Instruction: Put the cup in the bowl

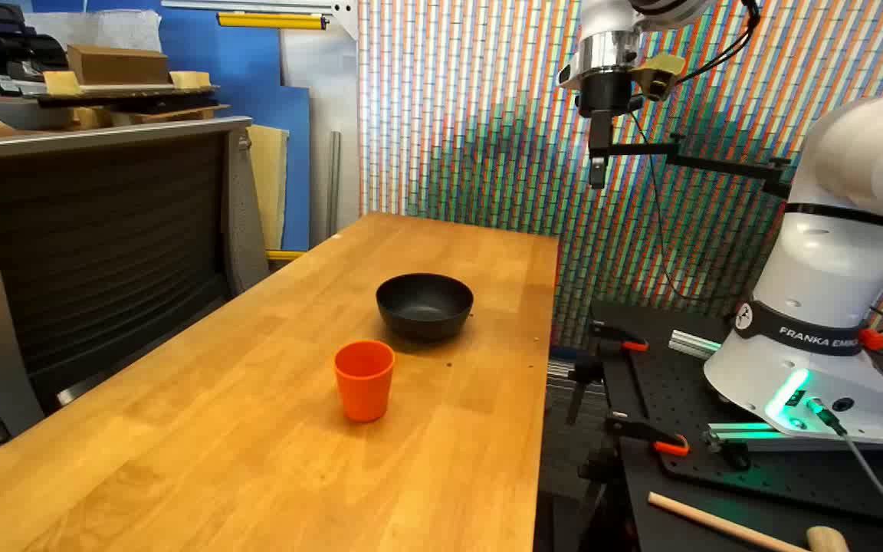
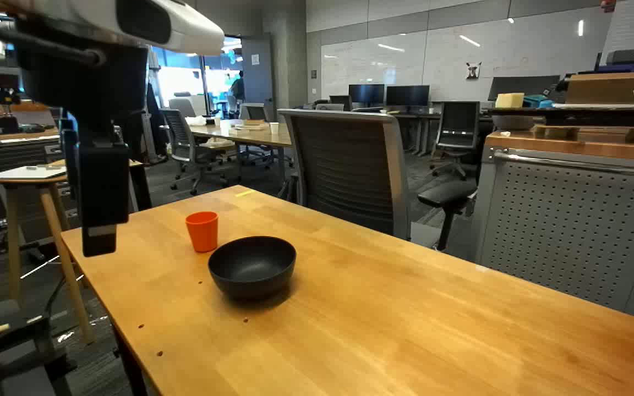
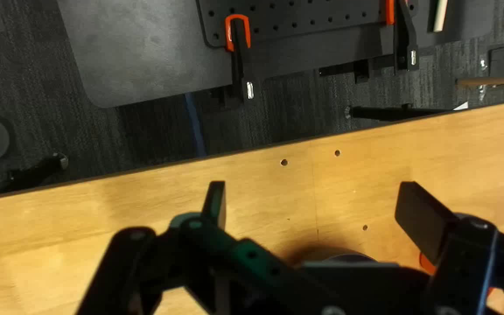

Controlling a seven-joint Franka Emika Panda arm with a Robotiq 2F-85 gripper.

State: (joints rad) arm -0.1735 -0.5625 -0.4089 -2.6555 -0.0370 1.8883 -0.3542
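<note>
Presumably the step in hand is the reach for the orange-red plastic cup (image 1: 365, 387), which stands upright on the wooden counter (image 1: 273, 460), nearer the robot-side long edge than the opposite one. The matte black bowl (image 1: 425, 326) sits just beside it, farther from the short edge whose corner carries a yellow strip (image 2: 244, 193). The Robotiq gripper (image 3: 311, 199) hangs high above, its finger pads (image 3: 422, 218) spread wide with nothing between them.

To do this well, it should shift toward that marked short edge and away from the robot-side one until centred over the cup. The pads line up roughly along the long edge, so one would have to drop into the slim gap beside the bowl; a wrist turn, letting them straddle the cup across the counter's width, looks safer. The taper probably favours a gentle hold below the rim, then a straight lift, a carry clear of the bowl's rim, and a release only once the base meets its floor.

As for writing, the Panda arm (image 1: 840, 253) reads "FRANKA EMI" on its base band (image 1: 817, 337), the last letters unclear. Cup and bowl show no label.
</note>
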